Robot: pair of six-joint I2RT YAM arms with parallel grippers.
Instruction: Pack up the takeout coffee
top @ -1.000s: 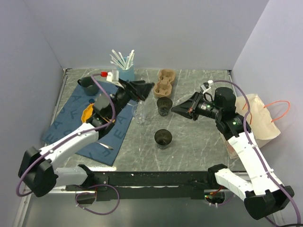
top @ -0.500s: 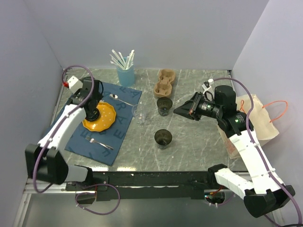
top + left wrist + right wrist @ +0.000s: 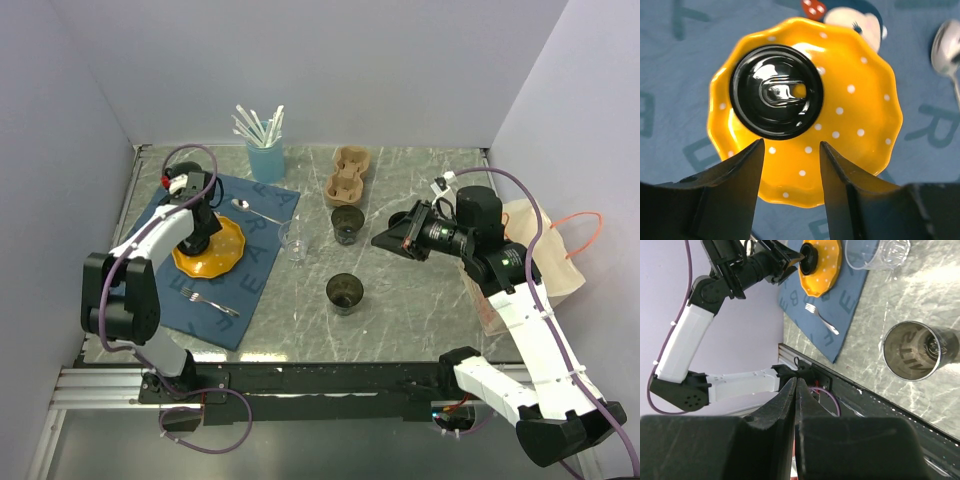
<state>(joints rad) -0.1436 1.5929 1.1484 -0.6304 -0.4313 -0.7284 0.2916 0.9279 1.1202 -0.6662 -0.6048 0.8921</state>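
Bench [image 3: 420, 300]: grey marble; both my arms reach over it.
Mat [image 3: 255, 270]: blue, on the bench's left side, under the plate, fork [image 3: 207, 301] and spoon [image 3: 946, 42].
Right pincer [image 3: 795, 382]: pressed together, holding nothing, over the bench's right half.
Left pincer [image 3: 791, 145]: spread, above the plate, nothing between its fingers.
Plate [image 3: 860, 115]: yellow with white dots.
Coffee [image 3: 776, 91] lid: black, loose on the plate, just beyond my left fingertips.

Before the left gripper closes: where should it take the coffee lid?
Take the loose lid by its round rim, probably from straight above: it lies flat on the plate, top facing the open left gripper.
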